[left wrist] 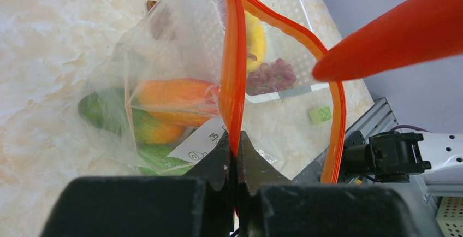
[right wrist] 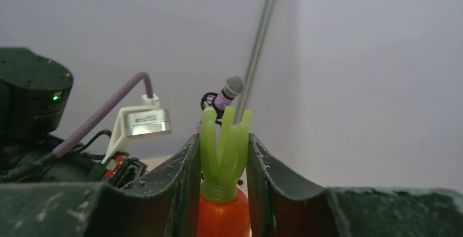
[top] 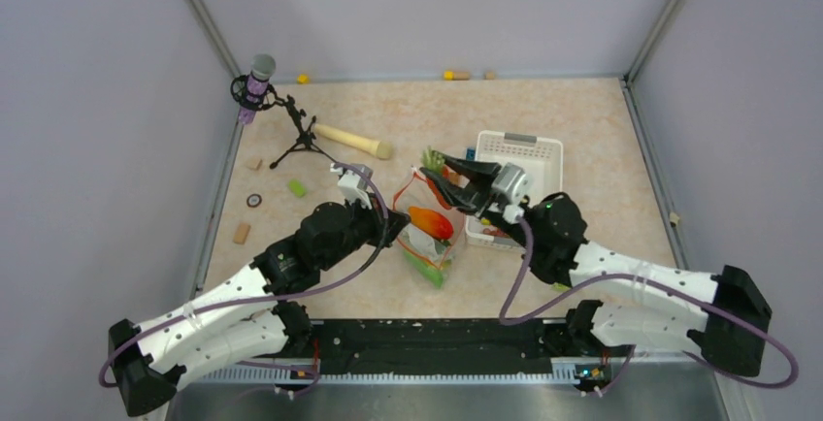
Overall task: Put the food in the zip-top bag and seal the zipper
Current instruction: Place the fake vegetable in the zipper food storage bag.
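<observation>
The clear zip-top bag [top: 427, 237] lies mid-table with its mouth held open. My left gripper [top: 392, 226] is shut on its orange-red zipper [left wrist: 233, 84]; the strip loops open to the right. In the bag [left wrist: 164, 46] lie a green cucumber [left wrist: 98, 108] and an orange-green piece [left wrist: 164, 106]. My right gripper [top: 439, 178] is shut on a toy carrot by its green top [right wrist: 224, 149], just above the bag's far edge. The green top shows in the top view [top: 432, 159]. The carrot's orange tip [left wrist: 393, 35] hangs by the open mouth.
A white perforated basket [top: 529, 149] stands right of the bag, holding a yellow piece [left wrist: 255, 40] and purple grapes [left wrist: 270, 76]. A wooden stick [top: 349, 140] and a microphone on a tripod [top: 258, 81] are at the back left. Small blocks [top: 296, 188] lie at left.
</observation>
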`<state>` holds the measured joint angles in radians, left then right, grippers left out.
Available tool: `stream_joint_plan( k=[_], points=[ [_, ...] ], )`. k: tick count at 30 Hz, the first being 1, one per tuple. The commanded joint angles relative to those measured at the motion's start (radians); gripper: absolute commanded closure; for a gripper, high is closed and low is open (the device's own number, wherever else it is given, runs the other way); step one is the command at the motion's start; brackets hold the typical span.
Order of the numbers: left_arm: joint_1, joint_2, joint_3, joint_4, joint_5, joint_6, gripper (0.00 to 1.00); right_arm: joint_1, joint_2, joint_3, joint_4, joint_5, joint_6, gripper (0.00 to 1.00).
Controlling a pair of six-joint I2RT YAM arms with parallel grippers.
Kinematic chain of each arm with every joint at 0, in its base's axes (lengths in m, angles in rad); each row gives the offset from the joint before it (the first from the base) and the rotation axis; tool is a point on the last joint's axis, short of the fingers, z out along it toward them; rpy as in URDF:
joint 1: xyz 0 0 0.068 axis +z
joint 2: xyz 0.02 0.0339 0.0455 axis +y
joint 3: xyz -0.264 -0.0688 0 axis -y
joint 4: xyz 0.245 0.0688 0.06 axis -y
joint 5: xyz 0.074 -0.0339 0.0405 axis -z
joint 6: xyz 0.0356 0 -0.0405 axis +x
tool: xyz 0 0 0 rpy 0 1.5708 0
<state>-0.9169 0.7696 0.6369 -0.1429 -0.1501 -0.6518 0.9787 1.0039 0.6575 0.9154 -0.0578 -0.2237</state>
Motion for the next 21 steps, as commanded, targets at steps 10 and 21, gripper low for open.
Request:
stream_joint_plan(
  k=[10,21],
  points=[
    [0.002,-0.005,0.014,0.018,0.03,-0.003,1.0,0.078,0.24,0.081,0.257,-0.185,-0.129,1.0],
    [0.003,-0.027,0.004,0.029,0.047,-0.014,1.0,0.077,0.272,-0.079,0.339,0.004,-0.193,0.95]
  ],
)
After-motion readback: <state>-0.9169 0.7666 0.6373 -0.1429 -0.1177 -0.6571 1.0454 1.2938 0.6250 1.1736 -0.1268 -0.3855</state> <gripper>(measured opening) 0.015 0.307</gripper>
